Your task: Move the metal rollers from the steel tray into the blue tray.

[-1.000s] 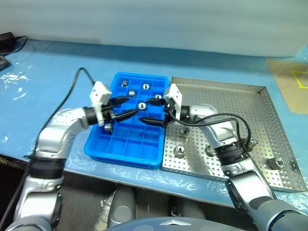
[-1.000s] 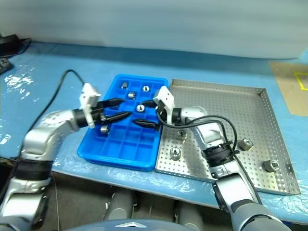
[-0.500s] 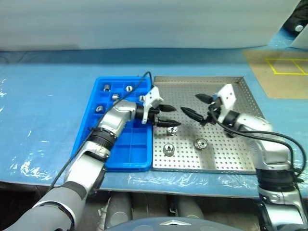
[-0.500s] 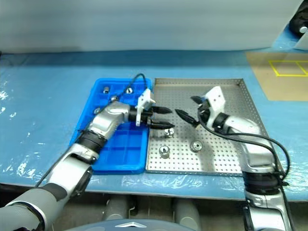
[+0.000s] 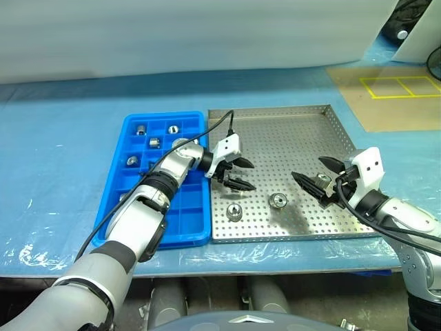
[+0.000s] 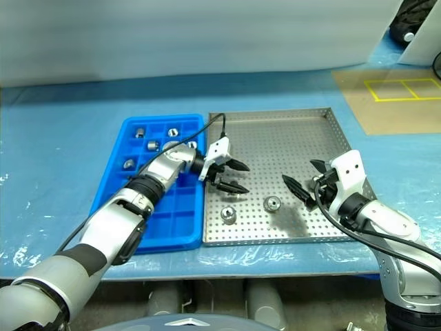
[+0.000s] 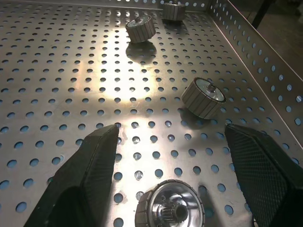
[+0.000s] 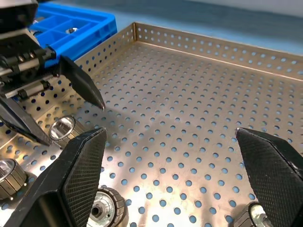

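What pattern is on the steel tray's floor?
A regular grid of small round holes across the steel tray, clearest in the left wrist view.

Blue-covered table (image 5: 62,131), pale wall (image 5: 172,34)

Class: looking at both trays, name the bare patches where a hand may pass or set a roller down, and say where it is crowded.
Free: the steel tray's far half, and the blue tray's near compartments. Crowded: the steel tray's near-left part, where the left hand hangs over rollers, and the blue tray's far compartments with rollers.

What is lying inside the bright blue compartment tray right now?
Five small shiny metal rollers sit in the bright blue plastic tray's far compartments; the left arm covers some near cells.
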You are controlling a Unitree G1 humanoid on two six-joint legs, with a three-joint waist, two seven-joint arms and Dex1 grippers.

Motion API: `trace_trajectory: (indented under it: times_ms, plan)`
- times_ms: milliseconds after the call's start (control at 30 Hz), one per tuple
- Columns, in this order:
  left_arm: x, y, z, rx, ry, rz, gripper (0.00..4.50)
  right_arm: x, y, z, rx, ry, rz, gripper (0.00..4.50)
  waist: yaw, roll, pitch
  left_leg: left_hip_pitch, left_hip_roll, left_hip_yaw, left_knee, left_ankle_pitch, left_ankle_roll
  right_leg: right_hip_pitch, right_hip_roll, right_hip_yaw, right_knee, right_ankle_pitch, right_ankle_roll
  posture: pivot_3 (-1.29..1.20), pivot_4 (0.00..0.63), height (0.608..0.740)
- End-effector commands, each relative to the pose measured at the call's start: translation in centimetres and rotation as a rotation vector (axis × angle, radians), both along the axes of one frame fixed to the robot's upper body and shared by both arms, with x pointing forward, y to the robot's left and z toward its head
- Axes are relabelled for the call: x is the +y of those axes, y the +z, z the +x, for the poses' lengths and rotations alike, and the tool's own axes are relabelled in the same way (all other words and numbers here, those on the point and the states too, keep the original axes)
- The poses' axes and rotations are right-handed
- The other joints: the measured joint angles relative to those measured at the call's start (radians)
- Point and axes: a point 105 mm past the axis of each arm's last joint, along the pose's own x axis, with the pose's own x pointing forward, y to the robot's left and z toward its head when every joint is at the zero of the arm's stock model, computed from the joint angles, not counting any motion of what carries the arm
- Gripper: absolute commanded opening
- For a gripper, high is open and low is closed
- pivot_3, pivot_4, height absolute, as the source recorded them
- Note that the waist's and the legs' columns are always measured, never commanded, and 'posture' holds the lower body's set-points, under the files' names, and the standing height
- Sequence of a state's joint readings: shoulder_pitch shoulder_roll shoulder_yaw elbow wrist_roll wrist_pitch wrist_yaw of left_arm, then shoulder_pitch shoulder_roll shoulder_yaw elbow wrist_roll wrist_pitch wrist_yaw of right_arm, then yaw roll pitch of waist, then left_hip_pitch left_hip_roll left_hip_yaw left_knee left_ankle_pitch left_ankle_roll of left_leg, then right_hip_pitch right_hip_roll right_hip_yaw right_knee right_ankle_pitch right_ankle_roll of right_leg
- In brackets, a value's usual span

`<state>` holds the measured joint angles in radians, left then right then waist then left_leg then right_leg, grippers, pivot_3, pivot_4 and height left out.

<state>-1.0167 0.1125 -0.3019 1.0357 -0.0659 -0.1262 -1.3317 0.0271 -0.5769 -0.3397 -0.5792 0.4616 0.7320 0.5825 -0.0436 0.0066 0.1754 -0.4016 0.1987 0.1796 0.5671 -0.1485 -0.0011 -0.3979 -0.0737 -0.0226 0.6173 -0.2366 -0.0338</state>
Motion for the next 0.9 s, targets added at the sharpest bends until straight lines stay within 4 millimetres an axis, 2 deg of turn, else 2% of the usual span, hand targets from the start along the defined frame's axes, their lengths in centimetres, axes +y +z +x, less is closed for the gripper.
trace_trajectory:
  times_ms: [33, 267, 500, 900]
  plan:
    - [0.4, 0.6, 0.0, -0.109, -0.063, 0.036, 3.76, 0.5, 1.2, 0.0, -0.048, 0.007, 0.001, 4.50, -0.001, 0.000, 0.000, 0.000, 0.000, 0.000, 0.000, 0.000, 0.000, 0.000, 0.000, 0.000, -0.001, 0.000, 0.000, -0.55, 0.150, 0.740]
    - [1.3, 1.5, 0.4, -0.218, -0.120, 0.096, 3.76, 0.5, 1.0, 0.4, -0.046, 0.010, -0.008, 4.50, -0.001, 0.000, 0.000, -0.002, 0.002, 0.000, -0.001, 0.000, 0.004, 0.000, 0.000, 0.000, -0.004, 0.000, 0.000, -0.54, 0.150, 0.740]
    - [1.5, 1.5, 0.4, -0.278, -0.161, 0.163, 3.76, 0.6, 0.8, 0.7, -0.048, 0.005, -0.009, 4.50, 0.000, 0.000, 0.000, -0.002, 0.002, 0.000, -0.001, 0.000, 0.005, 0.000, 0.000, 0.000, -0.005, 0.000, 0.000, -0.54, 0.150, 0.740]
    - [1.4, -0.3, -0.8, -0.251, -0.280, 0.285, 3.76, 0.6, 0.4, 0.9, -0.056, -0.032, 0.007, 4.50, -0.001, 0.000, 0.000, -0.002, 0.002, 0.000, -0.002, 0.000, 0.005, 0.000, 0.000, 0.000, -0.005, 0.000, 0.000, -0.56, 0.150, 0.740]
